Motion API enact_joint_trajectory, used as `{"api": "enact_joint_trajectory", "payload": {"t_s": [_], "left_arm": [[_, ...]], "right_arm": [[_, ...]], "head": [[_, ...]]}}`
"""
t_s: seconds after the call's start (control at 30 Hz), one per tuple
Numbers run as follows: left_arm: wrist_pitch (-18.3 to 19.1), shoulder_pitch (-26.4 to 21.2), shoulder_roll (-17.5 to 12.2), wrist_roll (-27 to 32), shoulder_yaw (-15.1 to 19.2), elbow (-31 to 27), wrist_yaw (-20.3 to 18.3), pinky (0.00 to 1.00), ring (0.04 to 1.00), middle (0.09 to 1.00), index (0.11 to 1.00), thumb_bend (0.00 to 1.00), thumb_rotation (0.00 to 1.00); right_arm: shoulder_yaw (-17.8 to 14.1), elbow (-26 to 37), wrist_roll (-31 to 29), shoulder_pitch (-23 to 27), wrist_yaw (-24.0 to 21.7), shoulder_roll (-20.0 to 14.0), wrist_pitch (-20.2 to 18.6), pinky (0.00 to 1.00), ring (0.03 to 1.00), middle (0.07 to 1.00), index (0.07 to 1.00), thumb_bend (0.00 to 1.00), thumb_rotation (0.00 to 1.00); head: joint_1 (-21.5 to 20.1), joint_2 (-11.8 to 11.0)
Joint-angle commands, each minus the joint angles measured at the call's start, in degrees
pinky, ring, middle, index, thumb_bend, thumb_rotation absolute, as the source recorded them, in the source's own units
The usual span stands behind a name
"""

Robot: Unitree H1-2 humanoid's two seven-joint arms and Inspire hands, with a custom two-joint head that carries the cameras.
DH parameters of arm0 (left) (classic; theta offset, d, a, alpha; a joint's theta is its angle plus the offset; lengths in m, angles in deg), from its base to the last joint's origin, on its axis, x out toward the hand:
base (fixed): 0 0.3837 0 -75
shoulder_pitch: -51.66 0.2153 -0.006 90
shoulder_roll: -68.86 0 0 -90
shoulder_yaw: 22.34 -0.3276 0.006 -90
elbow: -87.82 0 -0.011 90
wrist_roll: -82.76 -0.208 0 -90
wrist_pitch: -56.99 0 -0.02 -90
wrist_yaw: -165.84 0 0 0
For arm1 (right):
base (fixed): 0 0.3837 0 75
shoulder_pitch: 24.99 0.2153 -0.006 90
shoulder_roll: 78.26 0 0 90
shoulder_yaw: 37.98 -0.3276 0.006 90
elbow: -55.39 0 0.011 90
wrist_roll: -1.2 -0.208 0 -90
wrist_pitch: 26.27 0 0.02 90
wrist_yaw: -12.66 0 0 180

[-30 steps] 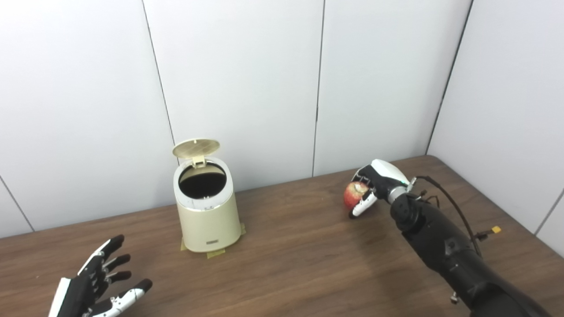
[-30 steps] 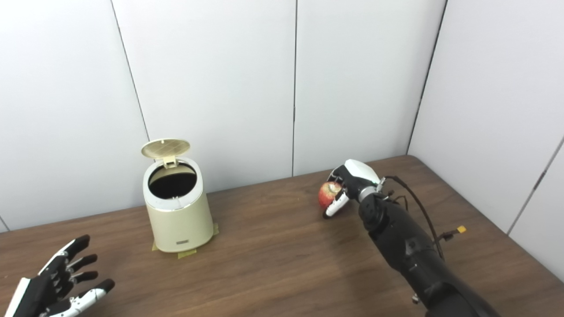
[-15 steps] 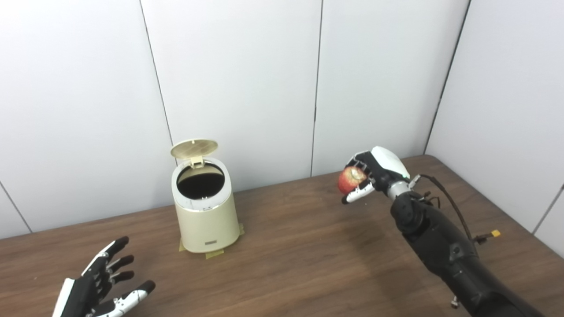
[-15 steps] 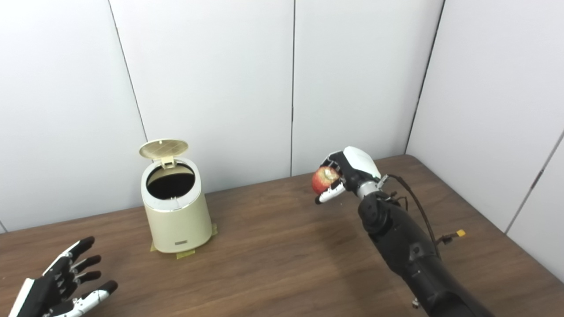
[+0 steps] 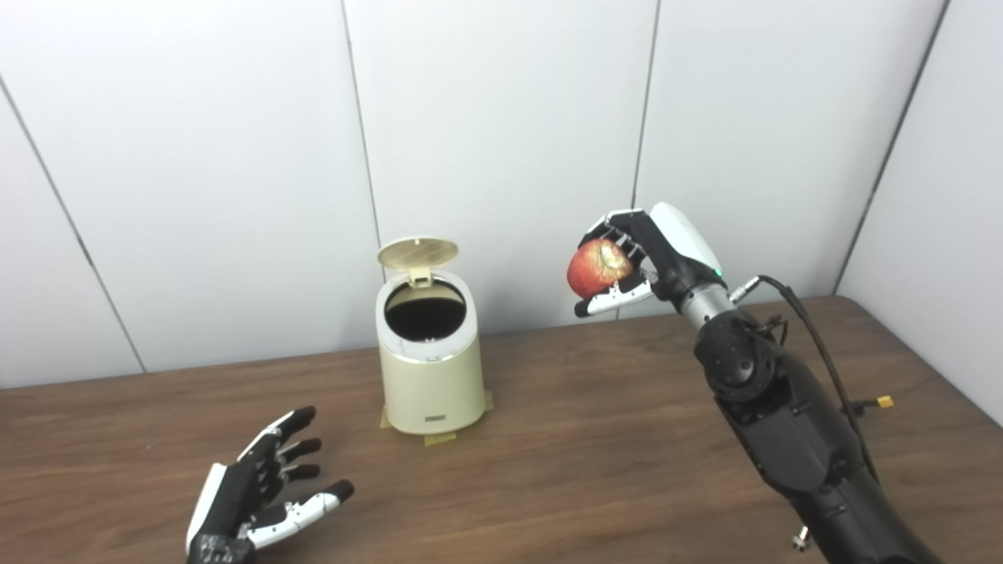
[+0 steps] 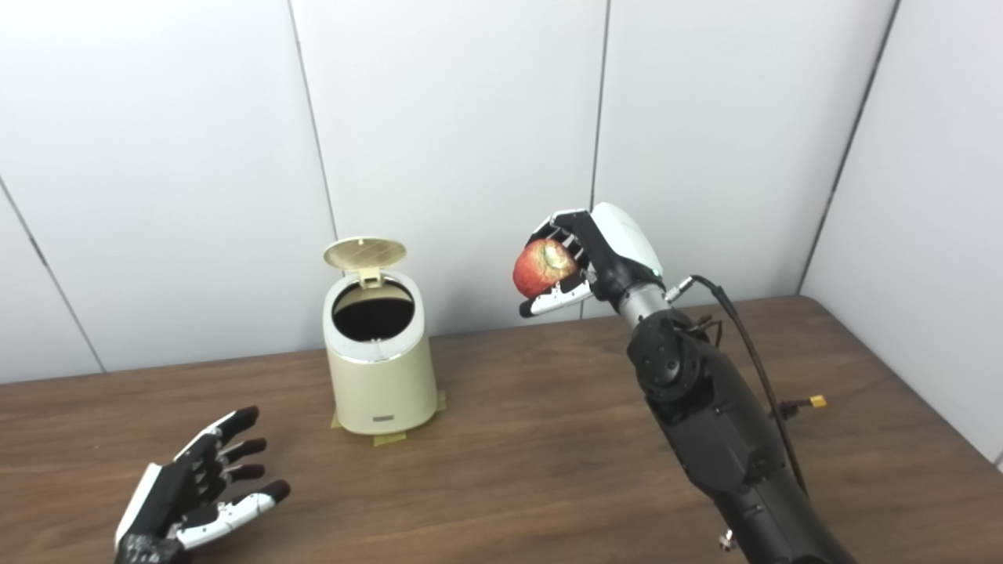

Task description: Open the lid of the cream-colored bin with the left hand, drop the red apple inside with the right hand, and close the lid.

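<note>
The cream-colored bin [image 5: 430, 368] stands on the brown table, held by tape at its base. Its round lid [image 5: 417, 254] is tipped up and back, and the dark opening [image 5: 424, 315] shows. My right hand [image 5: 642, 258] is shut on the red apple [image 5: 598, 268] and holds it high above the table, to the right of the bin and a little above its rim. My left hand [image 5: 262, 487] is open and empty, low over the table's front left, well short of the bin.
White wall panels stand close behind the bin. The table's right edge [image 5: 932, 364] runs near my right arm. A thin cable with a yellow plug [image 5: 884, 402] hangs from the right arm, beside the forearm.
My right hand has lifted the apple off the table and carried it up and left toward the bin. The camera has turned left, shifting the whole scene right. The left hand stays low and open.
</note>
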Motion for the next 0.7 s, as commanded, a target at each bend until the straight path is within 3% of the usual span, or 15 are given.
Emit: {"api": "enact_joint_trajectory", "payload": {"t_s": [0.0,0.2,0.67], "left_arm": [[-2.7,-1.8,0.2,-0.4,-0.5,-0.5,0.7,0.72,0.803,0.893,0.855,0.78,0.13],[-3.0,-1.8,1.1,-1.7,-1.9,-0.6,1.3,0.67,0.81,0.908,0.856,0.78,0.16],[-2.7,-1.9,2.2,-3.5,-3.0,-1.0,2.4,0.67,0.798,0.899,0.856,0.78,0.18]], "right_arm": [[-0.7,2.2,-0.6,3.7,0.3,0.9,0.2,0.3,0.399,0.494,0.527,0.52,0.0],[0.1,1.1,-1.2,4.7,0.0,6.0,0.0,0.37,0.412,0.481,0.518,0.52,0.0],[2.7,-5.5,-0.1,8.6,0.6,11.3,0.9,0.25,0.36,0.475,0.552,0.51,0.0]], "head": [[0.8,0.0],[3.5,0.1],[5.3,0.5]]}}
